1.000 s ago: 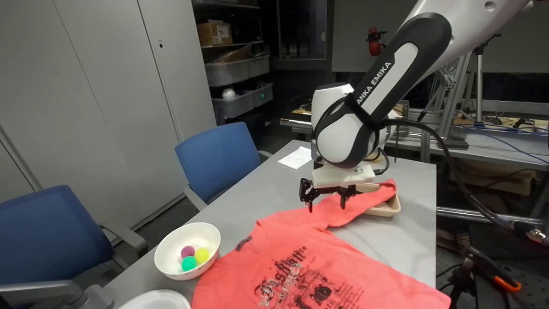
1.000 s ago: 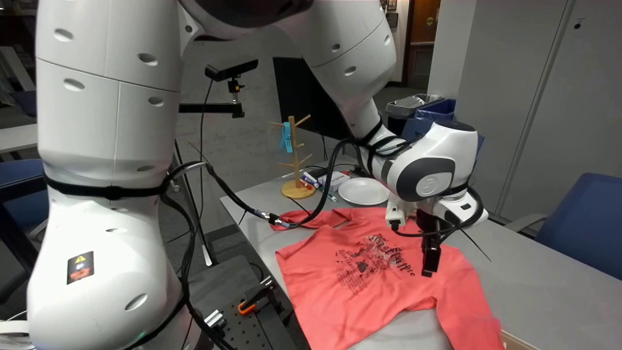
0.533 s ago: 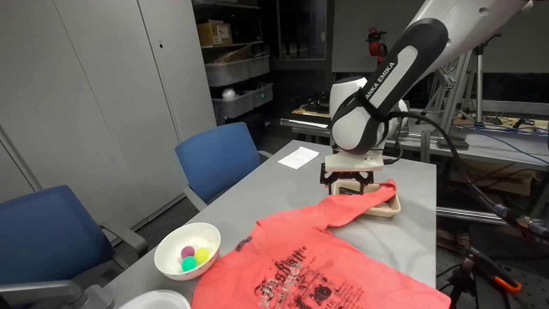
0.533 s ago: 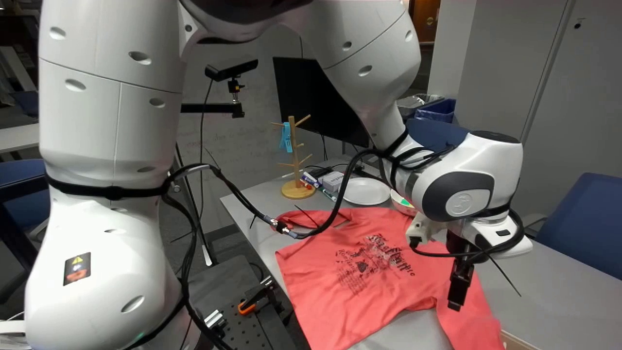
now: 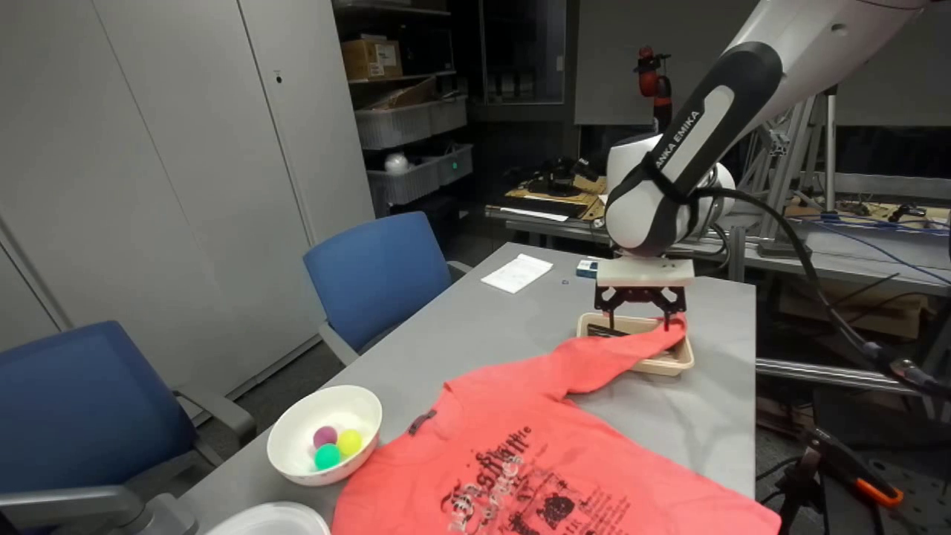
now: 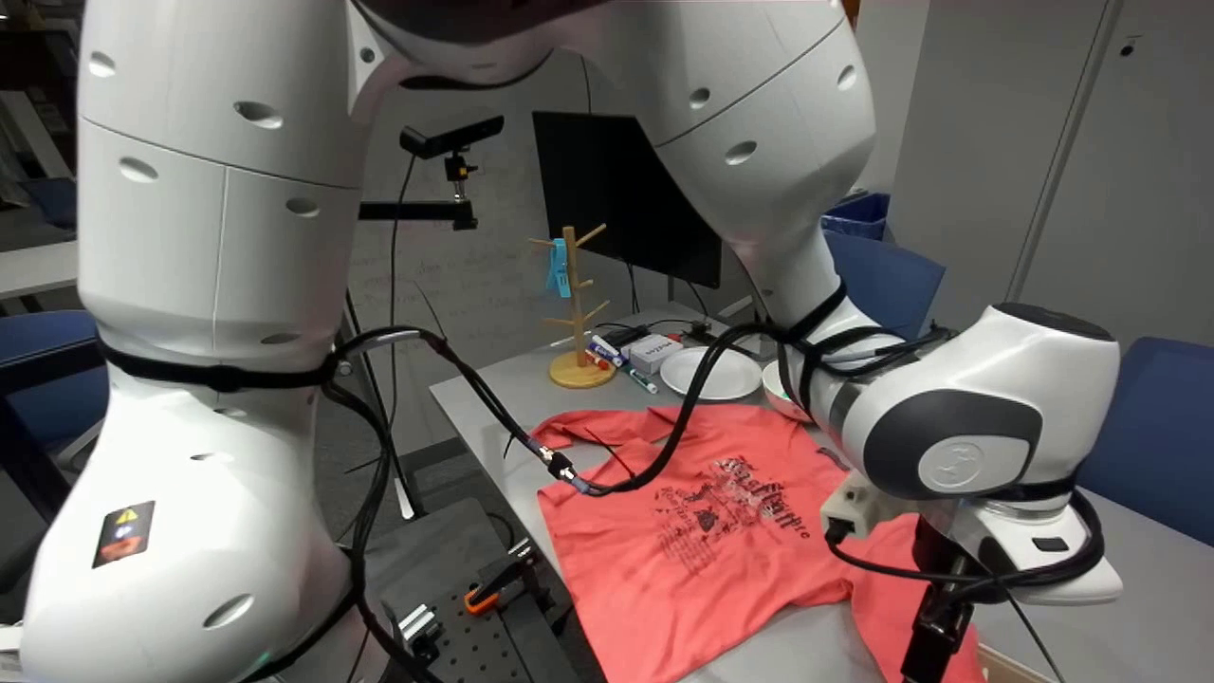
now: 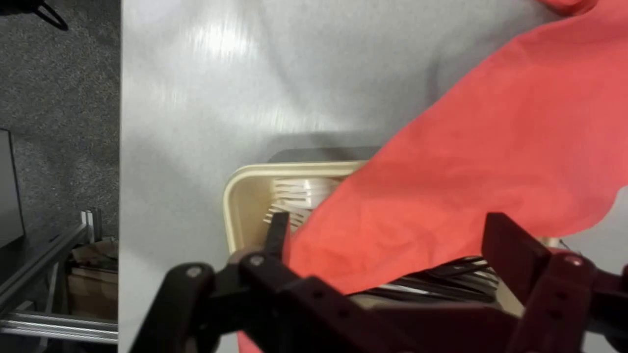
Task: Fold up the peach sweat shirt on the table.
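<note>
Bare desk (image 5: 461, 327) gives clear passage between paper (image 5: 518, 273) and peach sweat shirt (image 5: 550, 453); below the spread pincer (image 5: 639, 325), the way down is obstructed by the tray (image 5: 665, 367) and the sleeve (image 5: 605, 360) crossing it, while the bowl (image 5: 293, 438) crowds the collar side and a blue chair (image 5: 379, 275) bounds the long edge.

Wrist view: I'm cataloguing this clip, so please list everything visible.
table: one, light grey, middle to right
tray: one, cream, on table
peach sweat shirt: one, coral, sleeve across tray
forks: two or more, white, in tray
utensils: several, dark, in tray
floor: one, grey, left
metal rails: several, silver, lower left
panel: one, grey, left edge
cardboard: count unclear, brown, lower left
unidentified object: one, black, top left
hand: one, black, bottom, open over sleeve
</note>
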